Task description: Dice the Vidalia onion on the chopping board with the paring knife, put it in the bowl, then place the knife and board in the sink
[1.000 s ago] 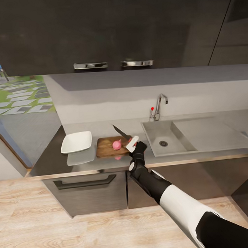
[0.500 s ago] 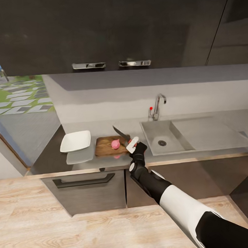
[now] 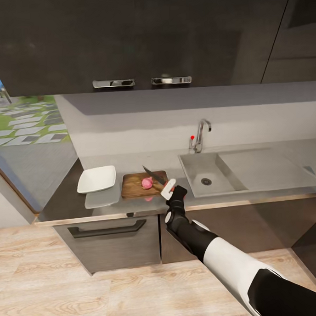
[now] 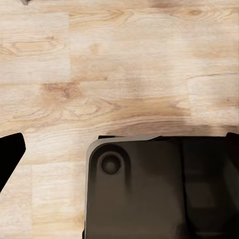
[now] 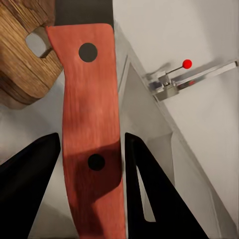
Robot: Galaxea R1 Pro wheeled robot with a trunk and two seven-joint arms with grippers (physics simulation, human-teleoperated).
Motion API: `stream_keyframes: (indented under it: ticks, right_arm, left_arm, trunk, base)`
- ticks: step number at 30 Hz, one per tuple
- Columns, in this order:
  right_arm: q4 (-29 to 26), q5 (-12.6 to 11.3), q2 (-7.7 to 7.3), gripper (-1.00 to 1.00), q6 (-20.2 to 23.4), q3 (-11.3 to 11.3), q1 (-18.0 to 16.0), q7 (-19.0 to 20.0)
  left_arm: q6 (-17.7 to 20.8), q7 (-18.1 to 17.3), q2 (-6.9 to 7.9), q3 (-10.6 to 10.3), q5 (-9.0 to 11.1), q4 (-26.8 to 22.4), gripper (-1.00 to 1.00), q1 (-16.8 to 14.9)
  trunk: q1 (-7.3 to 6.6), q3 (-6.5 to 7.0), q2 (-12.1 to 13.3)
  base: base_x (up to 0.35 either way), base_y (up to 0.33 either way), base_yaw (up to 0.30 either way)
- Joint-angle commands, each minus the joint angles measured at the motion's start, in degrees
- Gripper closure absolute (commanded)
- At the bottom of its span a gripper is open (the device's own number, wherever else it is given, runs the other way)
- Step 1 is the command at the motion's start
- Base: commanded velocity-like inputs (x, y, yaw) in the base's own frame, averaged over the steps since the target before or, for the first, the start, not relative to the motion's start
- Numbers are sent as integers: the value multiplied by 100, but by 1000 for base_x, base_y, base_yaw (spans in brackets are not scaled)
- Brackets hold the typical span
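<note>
My right gripper (image 3: pixel 169 189) clamps the paring knife (image 3: pixel 153 174) by its handle, blade over the Vidalia onion (image 3: pixel 147 182). The onion sits whole on the chopping board (image 3: pixel 131 186), just beside the sink (image 3: pixel 195 177). Dicing, filling the bowl (image 3: pixel 97 179) and sinking knife and board remain.

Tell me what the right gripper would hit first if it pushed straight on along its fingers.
Probably the chopping board: the right gripper, shut on the paring knife, points toward it, blade beside the Vidalia onion. Depth is unclear.

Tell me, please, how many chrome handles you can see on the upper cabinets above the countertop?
2. One chrome handle sits on the upper cabinets above the chopping board and bowl; the second handle is just beside it, toward the sink. Others may lie outside the frame.
</note>
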Motion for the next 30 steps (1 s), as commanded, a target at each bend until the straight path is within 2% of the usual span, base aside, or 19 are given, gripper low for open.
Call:
stream_keyframes:
  ticks: [1, 8, 19, 30]
  right_arm:
    - [40, 31, 0, 100, 44, 25, -8, -17]
    - [183, 33, 0, 100, 44, 30, -8, 6]
    - [401, 34, 0, 100, 35, 96, -8, 79]
    - [413, 34, 0, 100, 35, 101, -8, 84]
  left_arm:
    - [-8, 24, 6, -49, 43, -14, -100, 2]
    - [-8, 24, 6, -46, 43, -14, -100, 2]
    - [-8, 24, 6, -46, 43, -14, -100, 2]
    - [-4, 24, 6, -48, 43, -14, -100, 2]
  trunk:
    - [4, -10, -11]
    - [4, -10, -11]
    - [4, -10, -11]
    - [4, -10, -11]
  base:
    - [0, 0, 0]
    - [58, 25, 0]
    - [174, 145, 0]
    - [12, 10, 0]
